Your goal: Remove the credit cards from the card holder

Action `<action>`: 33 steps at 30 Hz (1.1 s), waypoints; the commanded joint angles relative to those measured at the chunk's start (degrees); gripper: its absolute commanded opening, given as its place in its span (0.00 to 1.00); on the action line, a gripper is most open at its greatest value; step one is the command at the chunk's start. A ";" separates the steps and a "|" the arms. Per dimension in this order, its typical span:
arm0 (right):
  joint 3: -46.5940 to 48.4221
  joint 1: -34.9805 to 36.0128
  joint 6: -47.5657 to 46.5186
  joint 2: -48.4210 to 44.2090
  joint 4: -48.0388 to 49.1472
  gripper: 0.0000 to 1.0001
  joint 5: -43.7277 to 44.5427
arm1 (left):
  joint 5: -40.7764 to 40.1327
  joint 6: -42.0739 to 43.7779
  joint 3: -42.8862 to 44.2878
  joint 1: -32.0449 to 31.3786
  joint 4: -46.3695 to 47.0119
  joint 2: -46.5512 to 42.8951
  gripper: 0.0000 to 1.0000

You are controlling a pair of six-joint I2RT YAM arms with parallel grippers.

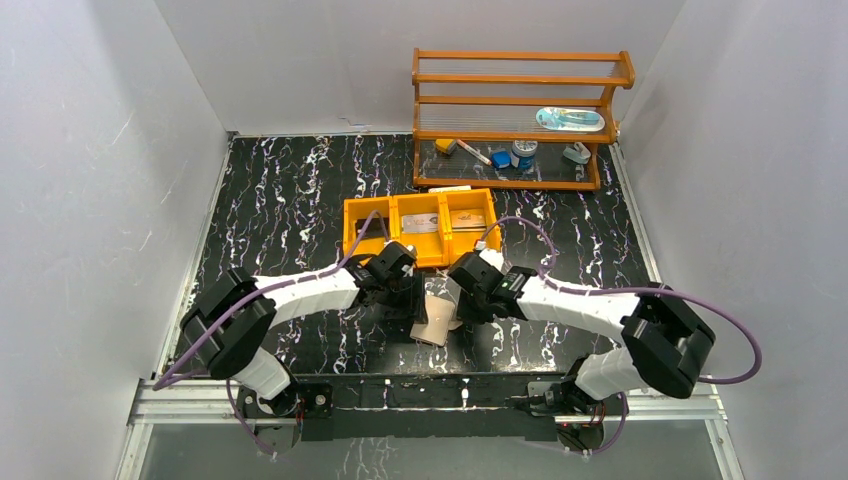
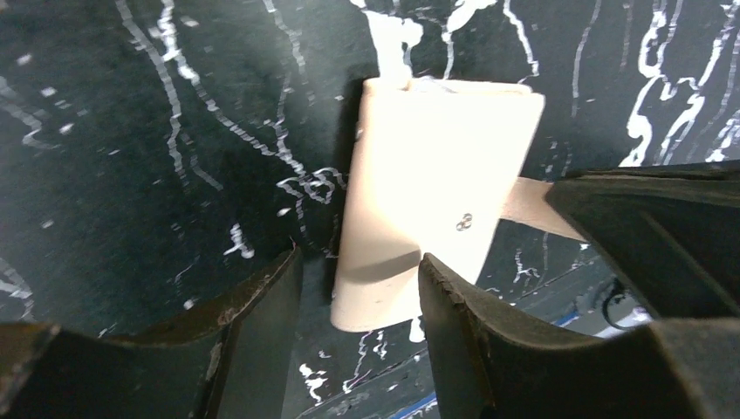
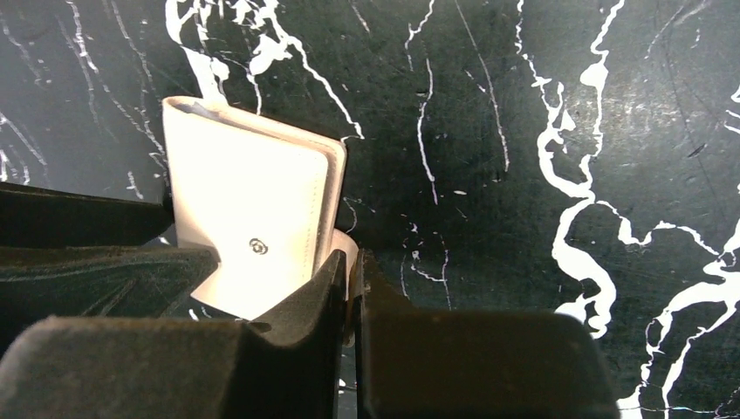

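Note:
The card holder lies folded shut on the black marble table between my two grippers, its tan outside up. It also shows in the left wrist view and the right wrist view. No credit cards show at the holder. My right gripper is shut on the holder's small side tab at its right edge. My left gripper is open and empty, its fingers straddling the holder's near end just above it. In the top view the left gripper and right gripper sit close together over the holder.
An orange three-compartment tray stands just behind the grippers, with a flat greyish piece and a tan piece in it. A wooden rack with small items stands at the back right. White walls enclose the table.

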 commanded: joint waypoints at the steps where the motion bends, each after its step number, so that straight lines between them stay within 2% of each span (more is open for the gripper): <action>1: 1.32 -0.14 -0.50 -3.70 0.33 0.03 -0.06 | -8.47 -0.16 -0.45 -0.21 -7.49 -5.02 0.52; 5: 3.21 -0.19 -3.45 -6.91 1.15 0.01 -0.71 | -16.85 -2.43 -0.55 -0.18 -12.41 -12.28 0.59; 10: 4.76 -0.19 -10.00 -9.25 8.10 0.00 -6.65 | -24.20 -5.60 -1.06 0.20 -17.89 -20.99 0.70; 16: 11.42 -0.01 -14.24 -3.05 12.78 0.00 -17.30 | -31.39 -9.02 -0.99 0.72 -23.91 -30.78 0.77; 20: 12.69 0.08 -13.20 0.59 17.94 0.01 -21.59 | -34.17 -10.35 -0.82 0.83 -27.00 -35.21 0.80; 22: 12.65 0.07 -12.65 2.26 19.61 0.01 -22.15 | -34.70 -10.65 -0.62 0.83 -28.49 -36.70 0.81; 26: 11.74 0.05 -10.27 3.33 16.97 0.01 -18.82 | -33.83 -10.85 -0.96 0.85 -29.31 -37.41 0.83; 30: 4.06 -3.97 -5.38 -3.60 18.21 0.03 -17.33 | -29.29 -8.20 -0.73 0.89 -24.85 -33.25 0.83; 31: 0.09 -7.14 -3.56 -5.30 14.91 0.03 -17.28 | -25.57 -5.59 0.08 0.83 -22.08 -30.91 0.83; 33: -5.54 -8.61 -1.15 -7.69 14.67 0.04 -15.27 | -21.79 -2.77 0.57 0.83 -18.70 -29.88 0.83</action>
